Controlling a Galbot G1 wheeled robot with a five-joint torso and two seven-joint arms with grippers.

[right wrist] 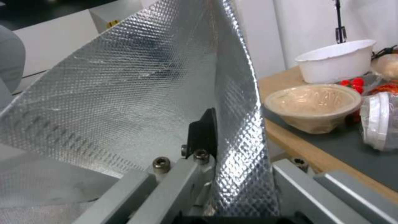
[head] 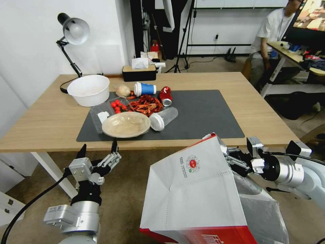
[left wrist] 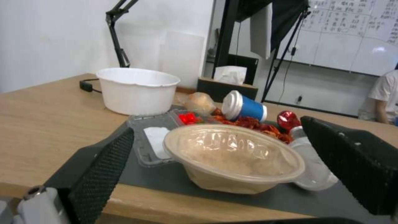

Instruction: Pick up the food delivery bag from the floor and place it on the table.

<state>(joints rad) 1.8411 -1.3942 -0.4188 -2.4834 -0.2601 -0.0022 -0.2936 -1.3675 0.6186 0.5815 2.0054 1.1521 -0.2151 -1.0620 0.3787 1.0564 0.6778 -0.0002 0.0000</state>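
Note:
The food delivery bag [head: 196, 189] hangs tilted in the lower middle of the head view, above the floor [head: 125, 196] and just short of the table's [head: 44, 118] front edge. It has a white panel with a round red logo and a red base. My right gripper [head: 227, 156] is shut on the bag's upper rim from the right. In the right wrist view its finger [right wrist: 203, 133] presses against the silver foil lining [right wrist: 124, 87]. My left gripper [head: 99, 150] stands open and empty at the lower left, fingers pointing up just below the table edge.
On the table's dark grey mat [head: 203, 115] lie a lidded beige bowl [head: 126, 124], a clear cup [head: 163, 118], a red can [head: 166, 96], a blue cup [head: 145, 89] and crayfish [head: 146, 104]. A white bowl [head: 89, 89], a tissue box [head: 139, 72] and a lamp [head: 72, 32] stand behind. The mat's right half is bare.

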